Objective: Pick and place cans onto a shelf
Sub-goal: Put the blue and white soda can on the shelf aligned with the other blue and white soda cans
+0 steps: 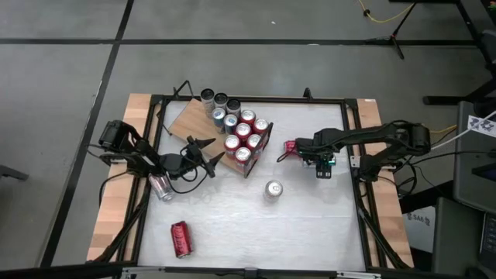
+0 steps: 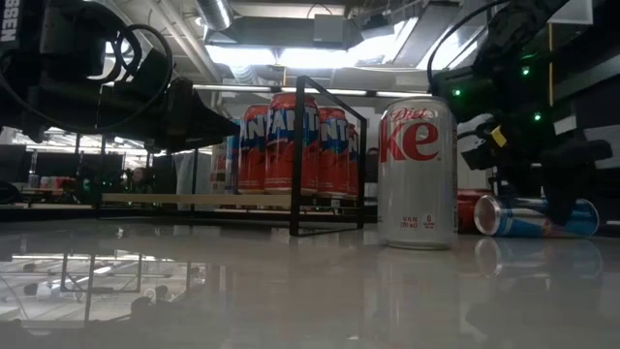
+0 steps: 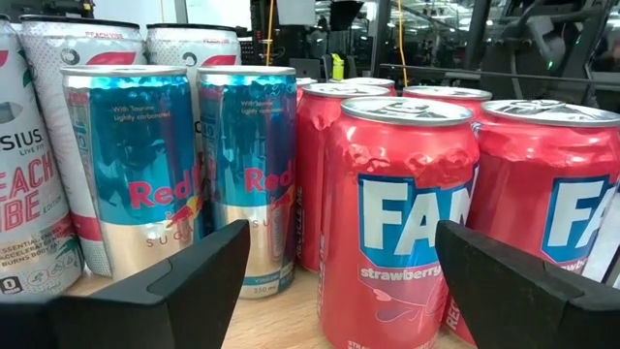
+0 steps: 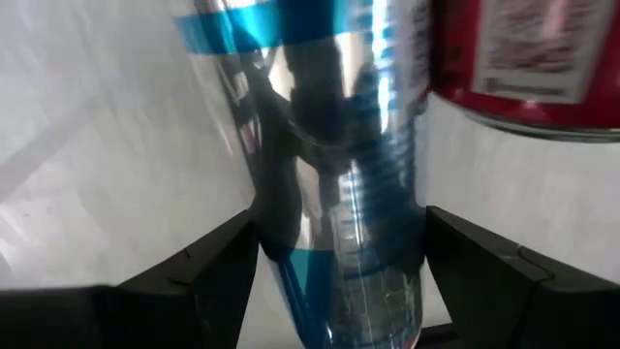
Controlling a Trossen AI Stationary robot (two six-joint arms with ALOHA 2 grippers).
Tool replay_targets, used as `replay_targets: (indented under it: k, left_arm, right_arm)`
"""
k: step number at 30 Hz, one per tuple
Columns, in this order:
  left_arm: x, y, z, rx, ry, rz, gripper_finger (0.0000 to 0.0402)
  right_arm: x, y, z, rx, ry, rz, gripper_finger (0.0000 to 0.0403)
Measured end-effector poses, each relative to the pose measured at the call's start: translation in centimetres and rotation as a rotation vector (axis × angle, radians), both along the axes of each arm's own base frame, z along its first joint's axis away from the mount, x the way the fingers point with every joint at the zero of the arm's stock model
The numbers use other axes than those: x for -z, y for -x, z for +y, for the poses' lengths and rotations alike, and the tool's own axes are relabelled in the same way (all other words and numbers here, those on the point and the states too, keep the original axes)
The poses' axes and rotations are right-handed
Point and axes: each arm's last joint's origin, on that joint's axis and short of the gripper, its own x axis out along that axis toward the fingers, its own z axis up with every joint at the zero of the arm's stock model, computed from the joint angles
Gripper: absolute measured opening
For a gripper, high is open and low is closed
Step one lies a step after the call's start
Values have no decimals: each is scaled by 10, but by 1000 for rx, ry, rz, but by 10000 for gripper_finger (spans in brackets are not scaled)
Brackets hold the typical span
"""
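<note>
**A:** Starting with the left end effector (image 3: 341, 254), how far apart are its fingers?

**B:** Wide apart and holding nothing. It sits at the edge of the flat light-brown wooden shelf with the thin black frame (image 1: 184, 121). A dented red strawberry soda can (image 3: 397, 218) stands just ahead, between the two fingers (image 3: 170, 291). I cannot tell whether either finger touches it.

**A:** And the right end effector (image 4: 339, 254)?

**B:** It is low over the white surface (image 1: 310, 225), to the right of the shelf. Its fingers sit against both sides of a slim blue-and-silver can (image 4: 339, 145) that lies on its side. Another red can (image 4: 528, 58) lies just beside that one.

**A:** How do the cans on the shelf look?

**B:** The packed cluster of upright cans (image 1: 239, 130) is mostly red. There are two blue-and-silver ones (image 3: 194, 174) and some pale slim ones at the far end.

**A:** Are there any off the shelf?

**B:** A silver diet cola can (image 2: 417, 173) stands upright on the surface near the middle. A red can (image 1: 180, 238) lies towards the front left. A silver can (image 1: 161, 187) lies close under the left arm.
</note>
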Motion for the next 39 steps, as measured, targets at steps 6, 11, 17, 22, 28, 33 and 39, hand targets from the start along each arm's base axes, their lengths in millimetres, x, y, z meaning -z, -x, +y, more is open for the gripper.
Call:
replay_targets:
  k: [6,11,17,22,28,33,39]
  left_arm:
    - [0,0,0,0,-1,0,325]
    - [0,0,0,0,0,0,325]
    - [0,0,0,0,-1,1,325]
    - [0,0,0,0,-1,1,325]
    - [0,0,0,0,-1,1,325]
    - [0,0,0,0,-1,1,325]
    - [0,0,0,1,-1,1,325]
  right_arm:
    - [7,-2,0,2,-9,35,278]
    - [8,-4,0,5,-22,14,265]
    - [8,-5,0,7,-31,11,230]
    - [8,-5,2,22,-112,-2,231]
    - [7,-5,4,39,-163,-14,236]
    - [7,-6,5,47,-210,-26,236]
    - [7,-7,9,71,-331,-55,236]
